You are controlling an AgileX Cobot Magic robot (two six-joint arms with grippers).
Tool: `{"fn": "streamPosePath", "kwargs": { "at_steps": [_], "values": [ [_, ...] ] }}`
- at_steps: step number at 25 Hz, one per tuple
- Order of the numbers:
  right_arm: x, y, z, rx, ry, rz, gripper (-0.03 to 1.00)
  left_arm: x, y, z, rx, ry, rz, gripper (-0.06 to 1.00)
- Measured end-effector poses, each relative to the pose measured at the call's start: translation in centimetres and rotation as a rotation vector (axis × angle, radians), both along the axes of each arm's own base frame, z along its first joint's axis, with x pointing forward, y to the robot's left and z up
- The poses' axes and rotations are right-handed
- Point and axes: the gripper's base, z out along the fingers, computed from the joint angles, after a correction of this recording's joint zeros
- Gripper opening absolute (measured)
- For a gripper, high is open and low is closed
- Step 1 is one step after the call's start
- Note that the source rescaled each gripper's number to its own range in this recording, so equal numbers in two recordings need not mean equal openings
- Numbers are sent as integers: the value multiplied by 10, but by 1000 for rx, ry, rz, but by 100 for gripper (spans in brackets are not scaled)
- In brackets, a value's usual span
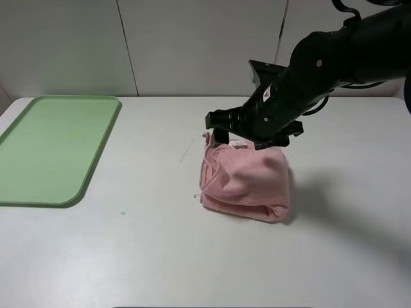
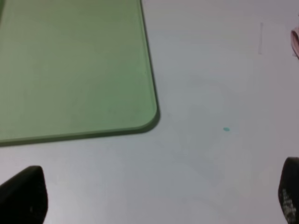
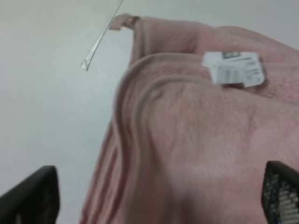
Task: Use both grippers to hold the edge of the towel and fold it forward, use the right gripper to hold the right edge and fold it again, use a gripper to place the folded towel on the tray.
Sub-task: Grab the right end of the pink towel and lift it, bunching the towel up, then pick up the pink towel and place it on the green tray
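Note:
The pink towel point(image 1: 247, 179) lies folded in a thick bundle in the middle of the white table. My right gripper point(image 1: 249, 140) hovers over the towel's far edge with its jaws wide apart. In the right wrist view the towel point(image 3: 187, 140) fills the space between the open gripper point(image 3: 154, 200), and its white label point(image 3: 233, 69) shows. My left gripper point(image 2: 156, 196) is open and empty above bare table near a corner of the green tray point(image 2: 70, 60). The left arm is out of the exterior view. The tray point(image 1: 51, 147) lies at the far left.
A thin loose thread point(image 1: 186, 153) lies on the table just left of the towel. A small teal speck point(image 1: 122, 212) marks the table between the tray and the towel. A sliver of the towel point(image 2: 295, 42) shows at the left wrist view's edge.

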Motion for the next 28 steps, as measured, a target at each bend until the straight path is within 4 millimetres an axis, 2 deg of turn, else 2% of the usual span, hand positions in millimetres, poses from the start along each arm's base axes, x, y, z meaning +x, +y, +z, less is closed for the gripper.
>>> {"fn": "streamPosePath", "kwargs": {
  "at_steps": [5,16,28],
  "values": [
    [0,0,0,2,1,-1,100,0,0,0,0,0,0,100],
    [0,-1,2,-11,-12,13,100,0,0,0,0,0,0,100],
    [-15,-15,52,-46,-146,84,100,0,0,0,0,0,0,100]
  ]
}}
